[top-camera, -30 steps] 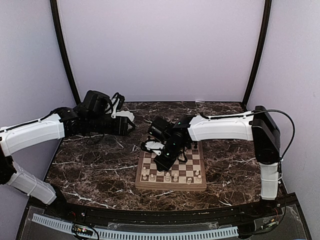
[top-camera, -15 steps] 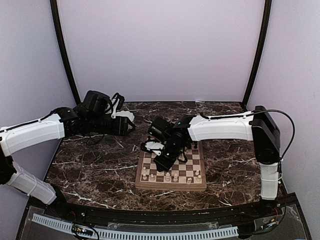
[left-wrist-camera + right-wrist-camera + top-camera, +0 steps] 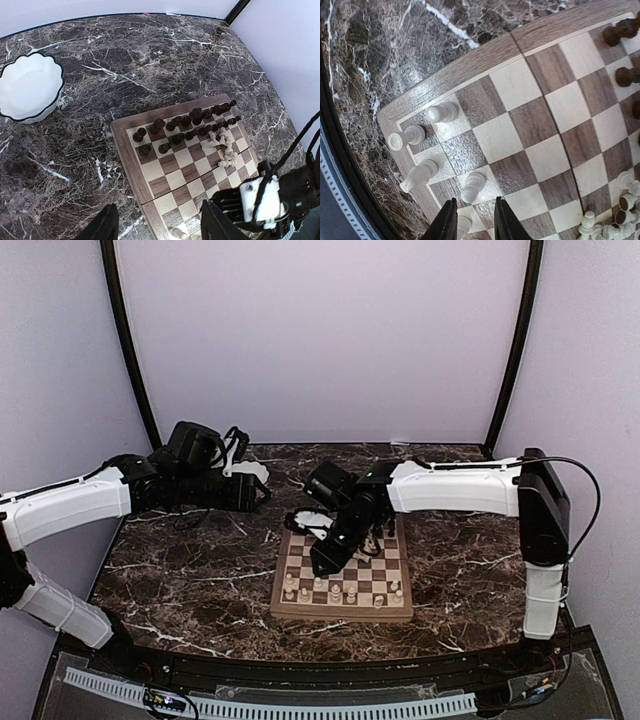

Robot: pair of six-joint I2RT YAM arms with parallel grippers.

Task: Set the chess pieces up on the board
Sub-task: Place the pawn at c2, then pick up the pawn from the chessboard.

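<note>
The wooden chessboard (image 3: 342,614) lies mid-table. In the right wrist view, my right gripper (image 3: 475,220) hovers over the board's (image 3: 470,62) near-left corner. Its fingers are slightly apart, with a white pawn (image 3: 473,186) standing just ahead of the tips and another white piece showing between them below. Three more white pieces (image 3: 420,174) stand by the corner. In the left wrist view, dark pieces (image 3: 186,125) fill the far rows and loose white pieces (image 3: 222,148) lie in a heap. My left gripper (image 3: 160,225) is open and empty, high above the marble table, left of the board.
A white scalloped dish (image 3: 30,89) sits on the marble table left of the board and looks empty. The right arm (image 3: 450,490) reaches across the board from the right. Purple walls and black posts enclose the table.
My right arm has lifted and shifted a little toward the back over the board's left side. The left arm has not moved.
</note>
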